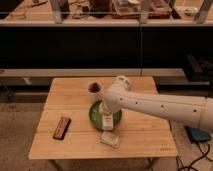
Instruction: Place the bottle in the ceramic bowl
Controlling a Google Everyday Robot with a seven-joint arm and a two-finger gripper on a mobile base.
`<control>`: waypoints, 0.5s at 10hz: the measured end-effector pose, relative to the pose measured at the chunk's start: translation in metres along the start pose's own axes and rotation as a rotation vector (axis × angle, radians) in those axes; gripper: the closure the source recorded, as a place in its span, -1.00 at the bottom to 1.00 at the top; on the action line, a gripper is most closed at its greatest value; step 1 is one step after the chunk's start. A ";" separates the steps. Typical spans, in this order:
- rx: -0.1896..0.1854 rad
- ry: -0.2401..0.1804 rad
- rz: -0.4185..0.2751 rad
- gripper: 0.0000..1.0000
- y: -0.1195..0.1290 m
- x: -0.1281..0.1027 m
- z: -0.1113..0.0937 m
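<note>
A green ceramic bowl [95, 116] sits in the middle of the wooden table [75, 100]. A white bottle [106, 121] with a pale label stands upright over the bowl, its base low at the bowl's front edge. My white arm reaches in from the right and bends down over the bowl. My gripper [106, 111] points down at the arm's end and is opening at the bottle's top. The arm hides the bowl's right side.
A white cup [94, 89] with a dark inside stands just behind the bowl. A crumpled white packet [110, 139] lies in front of the bowl. A dark snack bar [61, 128] lies at the table's front left. Dark shelving stands behind the table.
</note>
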 end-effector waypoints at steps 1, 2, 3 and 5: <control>0.002 0.004 0.004 -0.34 0.002 0.003 0.002; 0.004 0.010 0.008 -0.39 0.004 0.008 0.004; 0.000 0.015 0.011 -0.39 0.007 0.012 0.006; -0.038 0.027 0.013 -0.39 0.015 0.022 0.005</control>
